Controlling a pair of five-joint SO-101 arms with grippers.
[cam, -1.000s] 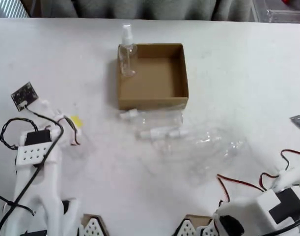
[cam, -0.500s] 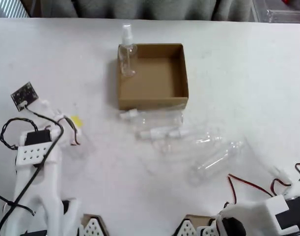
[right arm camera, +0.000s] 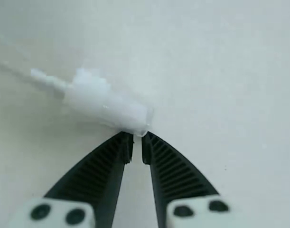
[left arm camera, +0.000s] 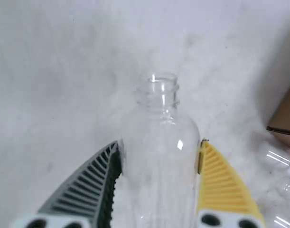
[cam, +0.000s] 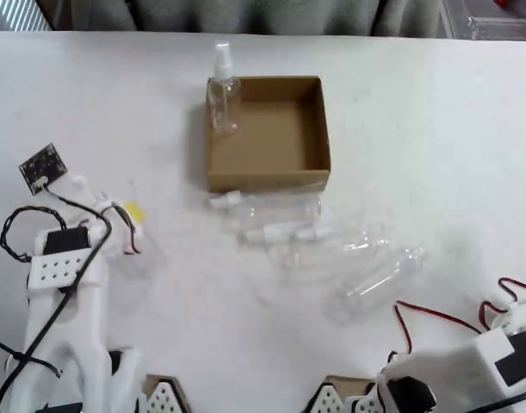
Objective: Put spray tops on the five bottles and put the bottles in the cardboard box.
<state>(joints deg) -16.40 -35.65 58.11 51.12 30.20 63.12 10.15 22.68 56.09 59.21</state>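
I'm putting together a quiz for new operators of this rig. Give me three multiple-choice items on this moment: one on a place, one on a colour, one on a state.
1. Where is the capped bottle?
A. At the far left corner of the cardboard box
B. Lying flat in front of the box
C. At the table's right edge

2. What colours are the fingers of the left end effector?
A. Both black
B. One grey, one yellow
C. Both white

3. What state is the held bottle in?
A. Fitted with a top
B. Neck open, no top
C. Crushed flat

Answers:
1 A: it stands against the box's left wall, at the far corner.
2 B: the left wrist view shows a grey finger and a yellow one.
3 B: its threaded neck is bare, while the right end effector pinches a white spray top.
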